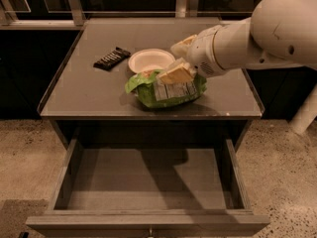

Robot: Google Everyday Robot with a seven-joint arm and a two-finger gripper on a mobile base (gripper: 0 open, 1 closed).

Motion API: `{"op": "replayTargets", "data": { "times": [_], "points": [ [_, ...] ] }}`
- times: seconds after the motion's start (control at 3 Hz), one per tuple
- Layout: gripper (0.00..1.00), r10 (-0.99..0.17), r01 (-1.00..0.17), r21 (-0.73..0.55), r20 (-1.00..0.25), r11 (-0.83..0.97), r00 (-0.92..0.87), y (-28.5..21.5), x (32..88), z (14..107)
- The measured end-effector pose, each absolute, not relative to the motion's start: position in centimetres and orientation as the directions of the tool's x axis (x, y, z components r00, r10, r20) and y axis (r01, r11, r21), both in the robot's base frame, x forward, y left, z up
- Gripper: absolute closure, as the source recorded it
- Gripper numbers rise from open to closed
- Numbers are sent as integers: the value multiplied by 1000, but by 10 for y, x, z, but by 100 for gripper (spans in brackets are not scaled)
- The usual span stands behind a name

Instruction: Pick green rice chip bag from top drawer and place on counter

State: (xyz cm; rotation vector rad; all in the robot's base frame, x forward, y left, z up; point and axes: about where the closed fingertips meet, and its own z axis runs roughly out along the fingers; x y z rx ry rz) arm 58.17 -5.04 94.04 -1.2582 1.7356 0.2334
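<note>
Spread apart, the end effector [178,58] is resting one blocky tan finger [176,74] on the crinkly green rice chip bag [166,92] lying on the smooth flat bench [84,93].

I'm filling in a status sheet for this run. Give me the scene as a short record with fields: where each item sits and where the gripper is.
green rice chip bag: lying on the counter, near its front edge
top drawer: pulled open, bag not in it
gripper: at the bag's top, arm reaching in from the right
white bowl: on the counter, just behind the bag
dark candy bar: on the counter, left of the bowl
task state: bag is out of the drawer and on the counter
</note>
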Motion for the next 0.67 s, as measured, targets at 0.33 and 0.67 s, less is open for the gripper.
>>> {"op": "replayTargets", "data": {
  "times": [0.33, 0.67],
  "points": [
    [0, -639, -819, -351, -769, 453, -24, -50, 582, 940],
    [0, -639, -819, -351, -769, 453, -24, -50, 582, 940]
  ]
}}
